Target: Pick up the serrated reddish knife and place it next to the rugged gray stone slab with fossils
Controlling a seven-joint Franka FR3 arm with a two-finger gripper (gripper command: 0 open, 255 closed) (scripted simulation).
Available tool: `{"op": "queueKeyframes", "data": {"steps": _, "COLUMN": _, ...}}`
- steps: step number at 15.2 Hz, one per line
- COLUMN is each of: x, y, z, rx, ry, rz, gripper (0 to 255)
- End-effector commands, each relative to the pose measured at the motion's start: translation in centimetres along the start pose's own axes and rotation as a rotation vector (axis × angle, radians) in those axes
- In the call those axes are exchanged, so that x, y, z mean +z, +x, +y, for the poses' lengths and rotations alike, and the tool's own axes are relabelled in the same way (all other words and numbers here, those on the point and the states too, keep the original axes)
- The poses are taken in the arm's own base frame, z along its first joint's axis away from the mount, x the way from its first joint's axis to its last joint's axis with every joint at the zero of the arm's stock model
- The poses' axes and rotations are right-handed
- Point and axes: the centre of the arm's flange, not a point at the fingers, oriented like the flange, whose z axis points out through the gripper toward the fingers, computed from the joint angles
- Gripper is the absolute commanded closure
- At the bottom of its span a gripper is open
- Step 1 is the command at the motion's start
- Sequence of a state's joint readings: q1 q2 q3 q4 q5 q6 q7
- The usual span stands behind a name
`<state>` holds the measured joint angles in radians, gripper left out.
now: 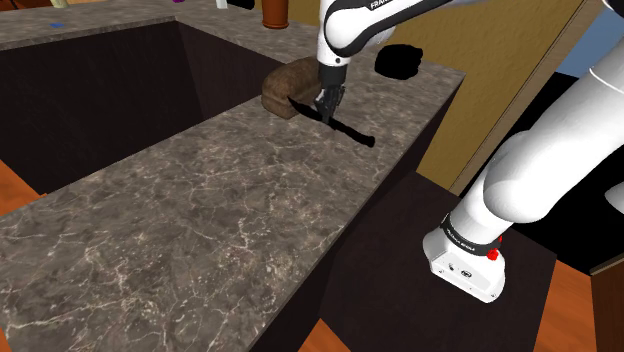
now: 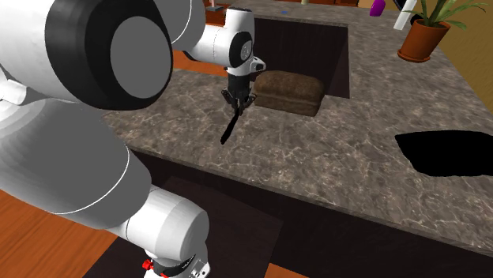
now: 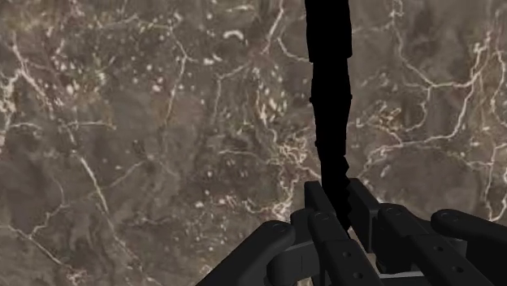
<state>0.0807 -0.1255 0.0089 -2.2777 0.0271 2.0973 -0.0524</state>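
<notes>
The gripper hangs over the far part of the dark marbled countertop. Its 2 fingers are set close together, with only a narrow gap, and pinch the knife near its middle between them. The knife is drawn plain black here, a long thin strip with a jagged edge, and it runs past the fingertips over the veined surface. In the shoulder view its handle slants from the gripper toward the counter's right edge. In the second exterior view its handle points from the gripper toward the near edge. Whether the handle's free end rests on the counter or hangs just above it cannot be told.

A brown, rough loaf of bread sits just beyond the gripper, on the counter beside the rim of a deep dark recess. The tip of the knife's blade is just beside the loaf; whether the 2 touch I cannot tell. A terracotta plant pot stands at the counter's far edge, well apart from the loaf. A black patch lies on the counter at the second exterior view's right.
</notes>
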Motion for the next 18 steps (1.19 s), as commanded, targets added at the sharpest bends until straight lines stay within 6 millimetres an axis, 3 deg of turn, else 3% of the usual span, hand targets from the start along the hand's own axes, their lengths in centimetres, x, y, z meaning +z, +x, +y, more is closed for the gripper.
{"op": "queueKeyframes", "data": {"steps": 1, "x": -1.1, "y": -0.1, "z": -0.1, "rx": 0.0, "ry": 0.0, "rz": 0.0, "gripper": 255}}
{"op": "queueKeyframes", "data": {"steps": 17, "x": -9.3, "y": -0.5, "z": -0.3, "rx": 0.0, "ry": 0.0, "rz": 0.0, "gripper": 255}}
{"op": "queueKeyframes", "data": {"steps": 18, "x": -9.3, "y": -0.8, "z": 1.0, "rx": 0.0, "ry": 0.0, "rz": 0.0, "gripper": 255}}
